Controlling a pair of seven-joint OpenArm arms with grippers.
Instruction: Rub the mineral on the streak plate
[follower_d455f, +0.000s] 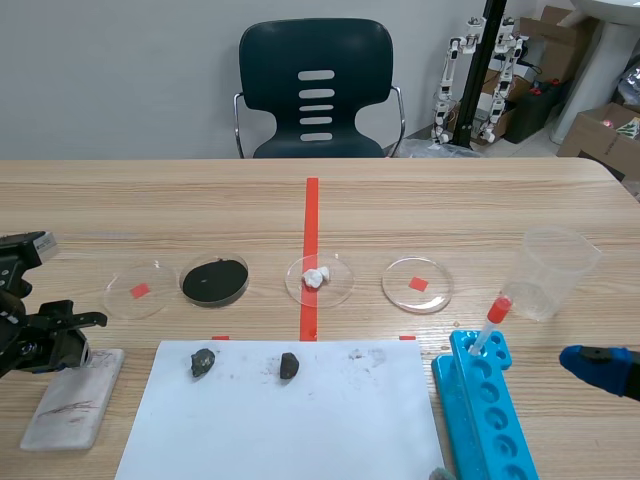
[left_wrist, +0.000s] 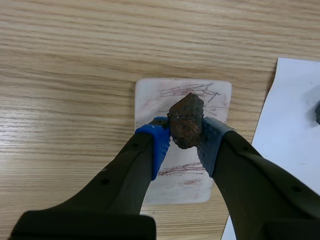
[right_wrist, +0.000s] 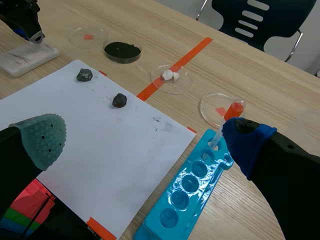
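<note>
The mineral is a rough, dark brown lump with rusty patches, pinched in the left tool above the middle of the streak plate. The plate is a white rectangle with rounded corners, lying flat on the desk, and reddish-brown streaks mark both its ends.

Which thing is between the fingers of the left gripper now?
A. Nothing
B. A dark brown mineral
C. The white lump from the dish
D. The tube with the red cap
B: in the left wrist view the left gripper is shut on a dark brown mineral, over the streak plate.
</note>
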